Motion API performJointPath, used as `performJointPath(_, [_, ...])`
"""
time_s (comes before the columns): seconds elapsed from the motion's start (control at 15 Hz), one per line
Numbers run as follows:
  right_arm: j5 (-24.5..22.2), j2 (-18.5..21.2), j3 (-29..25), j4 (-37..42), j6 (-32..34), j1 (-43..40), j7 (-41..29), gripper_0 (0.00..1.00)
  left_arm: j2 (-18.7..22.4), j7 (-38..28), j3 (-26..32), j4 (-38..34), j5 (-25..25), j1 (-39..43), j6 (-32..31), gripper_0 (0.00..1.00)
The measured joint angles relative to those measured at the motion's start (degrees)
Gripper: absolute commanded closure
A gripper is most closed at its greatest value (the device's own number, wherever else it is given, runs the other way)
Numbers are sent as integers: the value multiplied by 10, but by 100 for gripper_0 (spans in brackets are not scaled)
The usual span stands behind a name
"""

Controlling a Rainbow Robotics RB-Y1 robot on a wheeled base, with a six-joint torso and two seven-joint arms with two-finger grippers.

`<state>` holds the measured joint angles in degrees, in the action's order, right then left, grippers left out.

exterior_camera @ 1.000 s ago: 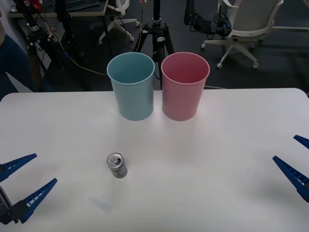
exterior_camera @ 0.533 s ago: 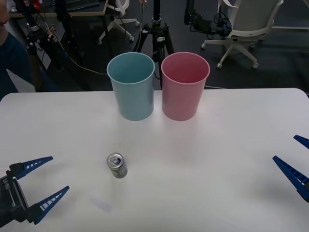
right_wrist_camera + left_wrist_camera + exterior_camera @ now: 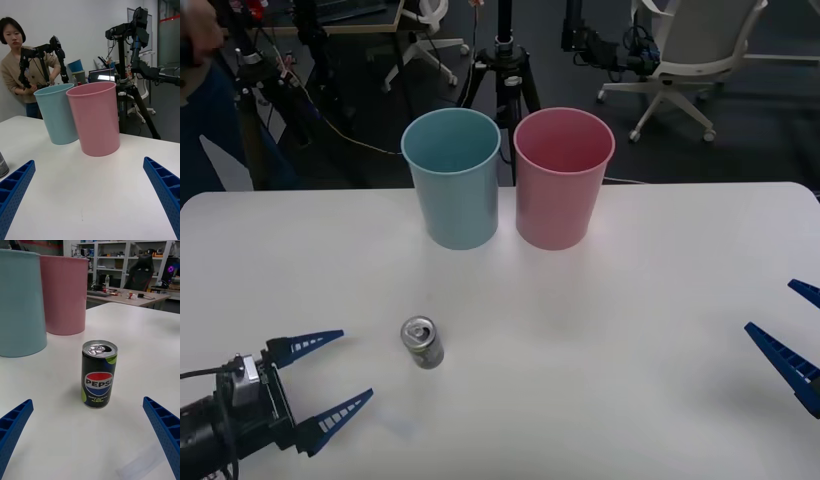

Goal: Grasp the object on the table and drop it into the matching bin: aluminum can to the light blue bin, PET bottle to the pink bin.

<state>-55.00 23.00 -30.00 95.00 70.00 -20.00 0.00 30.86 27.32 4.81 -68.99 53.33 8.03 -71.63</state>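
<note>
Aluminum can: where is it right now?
Front view: the aluminum can stands upright on the table, left of center, nearer the robot than the light blue bin, just ahead of the open left gripper.

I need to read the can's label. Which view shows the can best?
The left wrist view: the small dark aluminum can stands upright, label facing the camera. The front view shows mostly its silver top; the right wrist view catches just an edge.
</note>
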Motion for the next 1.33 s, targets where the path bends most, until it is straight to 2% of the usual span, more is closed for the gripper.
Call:
performJointPath(0.6, [0, 0, 0, 0, 0, 0, 0, 0, -79, -4, -28, 1, 35, -41, 88, 0])
performJointPath(0.87, [0, 0, 0, 0, 0, 0, 0, 0, -110, -9, -34, 0, 62, -54, 100, 0])
performJointPath(1.33, [0, 0, 0, 0, 0, 0, 0, 0, -140, -19, -37, 1, 103, -73, 125, 0])
